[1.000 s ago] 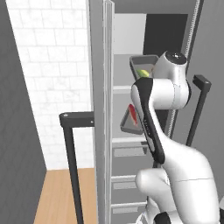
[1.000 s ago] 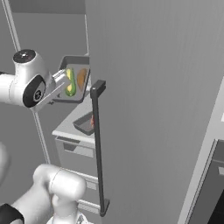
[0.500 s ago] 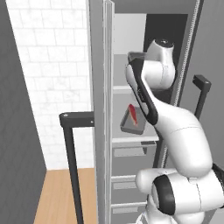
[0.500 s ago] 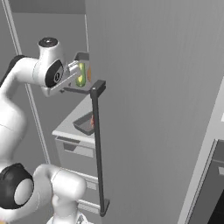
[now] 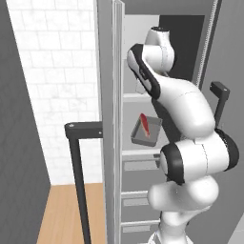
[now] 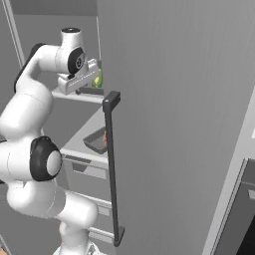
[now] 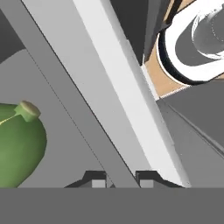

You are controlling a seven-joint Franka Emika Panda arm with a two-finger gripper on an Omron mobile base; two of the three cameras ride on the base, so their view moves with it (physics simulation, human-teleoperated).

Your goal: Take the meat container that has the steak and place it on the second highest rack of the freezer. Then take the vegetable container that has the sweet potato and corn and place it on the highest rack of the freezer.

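At the far left of the left base view stands the freezer door (image 5: pixel 107 119), swung open, with its black bar handle (image 5: pixel 78 176) nearer the camera; the opening to its right is narrow, so anything going in has to pass close along the door's edge. Just right of that edge, on the second shelf from the top (image 5: pixel 138 153), rests the meat container (image 5: pixel 145 131) with the steak (image 5: pixel 144 125) lying lengthwise in it, set back from the shelf's front lip, so the first half of the job looks done. Above it the arm reaches up to the highest rack (image 6: pixel 79 95), and the gripper (image 7: pixel 119 180) has its two tips drawn close on a thin grey wall that reads as the rim of the vegetable container (image 7: pixel 70 113); holding the tray by one side wall leaves its floor free to land flat on the board. Inside that tray, at the left of the hand view, lies the green corn (image 7: pixel 19 135); the sweet potato cannot be made out. The right base view shows a green patch (image 6: pixel 98 79) beside the hand at the shelf's height, and further right the second door's long handle (image 6: pixel 112 164) stands near the arm's way out, leaving little side room.
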